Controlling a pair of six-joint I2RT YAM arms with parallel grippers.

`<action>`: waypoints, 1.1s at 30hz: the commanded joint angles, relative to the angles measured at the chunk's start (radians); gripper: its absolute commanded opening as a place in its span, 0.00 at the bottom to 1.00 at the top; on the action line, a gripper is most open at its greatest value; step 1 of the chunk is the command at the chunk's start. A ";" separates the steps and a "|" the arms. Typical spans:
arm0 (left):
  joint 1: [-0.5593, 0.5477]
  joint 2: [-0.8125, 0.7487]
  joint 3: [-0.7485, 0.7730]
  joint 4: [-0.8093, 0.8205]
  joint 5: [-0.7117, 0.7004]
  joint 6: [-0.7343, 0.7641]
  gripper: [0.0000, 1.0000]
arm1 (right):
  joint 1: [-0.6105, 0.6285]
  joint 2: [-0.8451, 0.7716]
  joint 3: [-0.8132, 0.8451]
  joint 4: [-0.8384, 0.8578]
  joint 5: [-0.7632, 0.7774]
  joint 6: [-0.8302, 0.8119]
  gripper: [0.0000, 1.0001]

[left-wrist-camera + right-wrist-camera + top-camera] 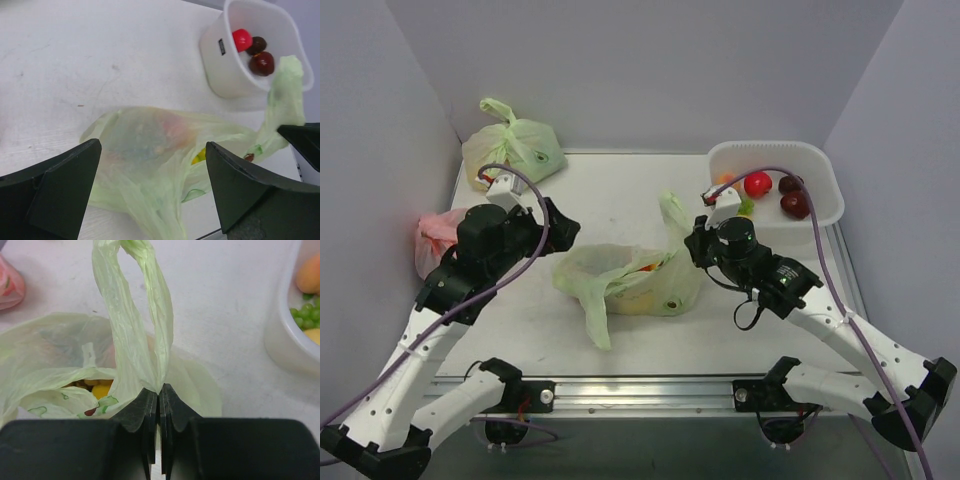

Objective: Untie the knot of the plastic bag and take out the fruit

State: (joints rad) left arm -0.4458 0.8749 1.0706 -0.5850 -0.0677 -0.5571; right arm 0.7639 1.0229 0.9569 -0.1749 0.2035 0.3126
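The pale-green plastic bag (620,283) lies slumped in the middle of the table with its mouth loose. One handle ear (674,214) rises toward the back, the other (599,322) trails toward the front. There is no knot; the two ears lie apart. Yellow fruit (100,389) shows inside the mouth, and more colours glow through the film (150,132). My right gripper (159,391) is shut on the base of the raised ear, at the bag's right side (696,243). My left gripper (154,187) hangs open above the bag's left part (564,228), holding nothing.
A white tub (827,172) at the back right holds a red round fruit (757,184) and dark maroon fruits (794,204). Another green bag (516,150), tied, sits in the back left corner. A pink-red bag (432,238) lies by the left wall.
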 commanded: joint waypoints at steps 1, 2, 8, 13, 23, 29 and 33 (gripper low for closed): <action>-0.065 0.035 0.072 -0.022 0.089 0.066 0.97 | 0.029 -0.018 0.055 0.063 -0.124 -0.099 0.00; -0.097 0.059 0.078 -0.022 0.076 0.075 0.97 | 0.034 -0.020 0.055 0.069 -0.133 -0.110 0.00; -0.350 0.167 0.071 -0.027 -0.093 0.112 0.97 | 0.054 -0.064 0.036 0.112 -0.167 -0.164 0.00; -0.448 0.248 0.051 -0.007 -0.182 0.131 0.97 | 0.069 -0.084 0.029 0.109 -0.170 -0.182 0.00; -0.455 0.372 0.003 0.056 -0.388 0.132 0.97 | 0.089 -0.151 -0.017 0.106 -0.153 -0.191 0.01; -0.455 0.429 -0.009 0.096 -0.334 0.128 0.98 | 0.089 -0.175 -0.043 0.103 -0.136 -0.187 0.01; -0.446 0.478 -0.023 0.105 -0.354 0.131 0.98 | 0.087 -0.182 -0.047 0.101 -0.119 -0.184 0.02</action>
State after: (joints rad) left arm -0.9001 1.3251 1.0554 -0.5358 -0.3939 -0.4358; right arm 0.8459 0.8635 0.9123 -0.1169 0.0490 0.1322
